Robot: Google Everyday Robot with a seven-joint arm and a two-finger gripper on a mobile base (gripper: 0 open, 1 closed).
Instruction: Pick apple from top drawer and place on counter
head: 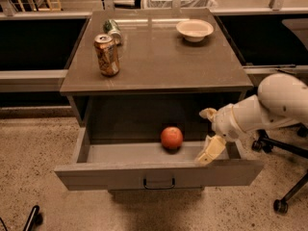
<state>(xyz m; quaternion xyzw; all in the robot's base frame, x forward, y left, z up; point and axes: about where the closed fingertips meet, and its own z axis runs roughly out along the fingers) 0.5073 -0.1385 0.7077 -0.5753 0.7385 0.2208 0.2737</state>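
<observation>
**A:** Stage reached?

**B:** Early. Shows the top drawer point(159, 174) pulled out, with the apple point(172, 137) resting on its floor near the middle. Not yet grasped, not yet lifted.

**A:** Position of the gripper point(204, 136)?

**B:** Low at the right end of the drawer, to the right of the apple and apart from it. Fingers point(211, 150) spread, nothing between them. One points down toward the drawer's front wall, the other sits shorter above it.

**A:** Left to do?

**B:** By judgement, almost all of it:
- reaching left to the apple
- closing on it
- lifting it clear of the drawer
- setting it on the worktop point(163, 66)

Bare surface there between the upright can point(107, 55) and the bowl point(194, 30).

**A:** Hidden or unclear?

**B:**
- Right inner corner of the drawer covered by the gripper and the arm point(269, 107).
- Arm cut off at the right edge; base out of view.
- Cavity behind the apple in deep shadow, contents unreadable.
- Lying can point(113, 30) partly behind the upright one, label illegible.
- Chair base point(284, 196) only partly in frame.
- Underside contact of the apple with the drawer floor lost in its own shadow.
</observation>
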